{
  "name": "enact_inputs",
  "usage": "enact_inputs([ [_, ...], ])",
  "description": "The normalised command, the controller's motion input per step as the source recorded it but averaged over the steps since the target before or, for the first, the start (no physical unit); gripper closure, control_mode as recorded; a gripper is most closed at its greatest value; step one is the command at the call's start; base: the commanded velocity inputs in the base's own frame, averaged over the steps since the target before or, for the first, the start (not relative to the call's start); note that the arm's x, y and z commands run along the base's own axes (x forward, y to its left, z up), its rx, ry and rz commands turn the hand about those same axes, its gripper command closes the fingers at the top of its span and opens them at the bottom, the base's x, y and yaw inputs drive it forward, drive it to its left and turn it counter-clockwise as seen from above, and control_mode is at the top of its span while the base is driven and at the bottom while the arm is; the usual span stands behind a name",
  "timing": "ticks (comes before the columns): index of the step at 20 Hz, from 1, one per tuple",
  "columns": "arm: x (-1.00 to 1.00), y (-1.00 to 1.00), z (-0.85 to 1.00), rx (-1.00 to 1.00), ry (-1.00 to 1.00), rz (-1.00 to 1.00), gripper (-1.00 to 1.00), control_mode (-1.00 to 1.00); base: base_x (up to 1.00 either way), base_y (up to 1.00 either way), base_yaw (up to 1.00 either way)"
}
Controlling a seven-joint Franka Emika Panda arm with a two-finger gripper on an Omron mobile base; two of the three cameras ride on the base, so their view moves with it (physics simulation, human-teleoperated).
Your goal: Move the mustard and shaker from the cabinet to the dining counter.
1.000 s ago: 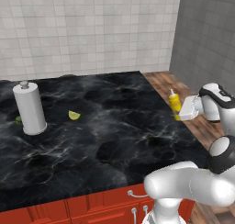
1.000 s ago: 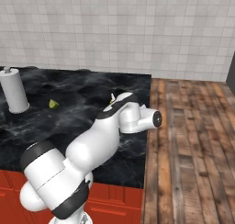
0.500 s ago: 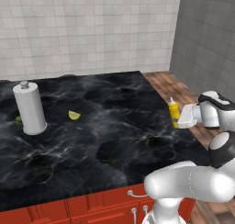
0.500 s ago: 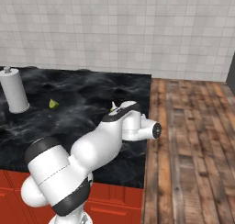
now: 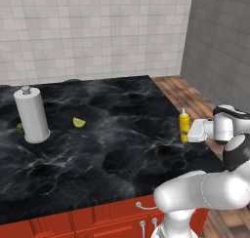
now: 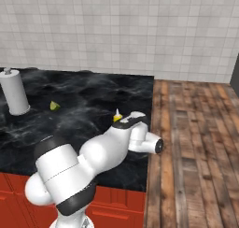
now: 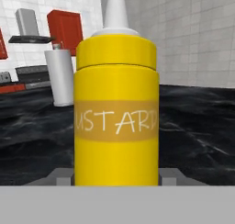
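The mustard [image 5: 184, 125] stands upright near the right edge of the dining counter [image 5: 112, 144], the gripper [image 5: 189, 132] clamped on it, so next comes letting go, then fetching the shaker.

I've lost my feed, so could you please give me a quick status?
Hand around the yellow mustard squeeze bottle, upright at the black marble counter's right edge. Nothing in the way.

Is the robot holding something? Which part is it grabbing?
Yes, the mustard. The gripper holds it upright by the lower body, one finger each side, at the counter's right edge.
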Motion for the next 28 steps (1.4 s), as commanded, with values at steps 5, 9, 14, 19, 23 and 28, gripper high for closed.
enact_inputs([
  [5,0.0,-0.02,-0.16,0.09,0.0,0.0,1.0,-1.0,0.0,0.0,0.0],
  [9,0.0,0.0,-0.1,0.0,0.0,0.0,1.0,-1.0,0.0,0.0,0.0],
  [14,0.0,0.0,-0.15,0.0,0.0,0.0,1.0,-1.0,0.0,0.0,0.0],
  [19,0.0,-0.01,-0.2,0.0,0.0,0.0,1.0,-1.0,0.0,0.0,0.0],
  [23,0.0,-0.01,-0.19,0.0,-0.02,0.0,1.0,-1.0,0.0,0.0,0.0],
  [28,0.0,-0.01,-0.15,0.0,-0.06,0.0,1.0,-1.0,0.0,0.0,0.0],
])
